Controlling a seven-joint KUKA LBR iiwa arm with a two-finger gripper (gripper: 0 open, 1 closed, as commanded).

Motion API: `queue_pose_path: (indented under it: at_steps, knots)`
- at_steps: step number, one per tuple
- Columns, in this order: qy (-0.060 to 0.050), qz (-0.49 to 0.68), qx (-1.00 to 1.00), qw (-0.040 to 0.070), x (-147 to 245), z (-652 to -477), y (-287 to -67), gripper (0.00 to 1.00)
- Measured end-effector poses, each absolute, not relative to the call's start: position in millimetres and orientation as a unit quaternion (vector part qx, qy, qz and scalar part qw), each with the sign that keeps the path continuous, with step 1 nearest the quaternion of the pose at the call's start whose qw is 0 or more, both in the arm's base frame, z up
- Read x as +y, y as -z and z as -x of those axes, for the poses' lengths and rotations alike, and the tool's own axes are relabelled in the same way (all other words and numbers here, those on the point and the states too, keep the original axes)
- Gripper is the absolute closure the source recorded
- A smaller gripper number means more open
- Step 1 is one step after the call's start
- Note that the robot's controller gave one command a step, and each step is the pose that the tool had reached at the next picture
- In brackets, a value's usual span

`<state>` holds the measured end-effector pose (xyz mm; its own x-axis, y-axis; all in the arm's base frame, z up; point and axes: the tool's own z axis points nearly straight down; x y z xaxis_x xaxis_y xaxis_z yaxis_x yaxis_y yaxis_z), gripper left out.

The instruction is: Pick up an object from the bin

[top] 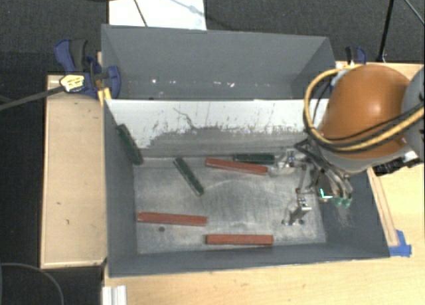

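Observation:
My gripper (296,213) hangs low over the bin floor near the right wall, under the orange dome of the wrist. A red-brown stick (239,239) lies flat along the front edge, just left of and below the gripper. Another red-brown stick (237,166) lies up and to the left near the back wall, with a dark green stick (254,158) close beside it. The gripper stands apart from all of them.
Further left lie a slanted dark green stick (188,176) and a third red-brown stick (172,218). One more dark green stick (130,145) leans against the left wall. The arm and its cables cover the bin's right rim.

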<state>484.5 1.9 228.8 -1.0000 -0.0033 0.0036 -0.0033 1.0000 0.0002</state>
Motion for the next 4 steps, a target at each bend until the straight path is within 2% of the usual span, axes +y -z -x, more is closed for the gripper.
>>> queue_pose_path:
  at_steps: [1, 2, 3, 4]
  knots:
    - [0.0, -0.001, -1.0, -0.001, 2, -485.8, -231, 0.0]
    - [0.0, -0.043, -0.999, -0.004, 3, -485.8, -188, 0.0]
    - [0.0, -0.082, -0.997, -0.004, 8, -486.5, -121, 0.0]
    - [0.0, -0.101, -0.995, -0.008, -10, -483.2, -75, 1.0]
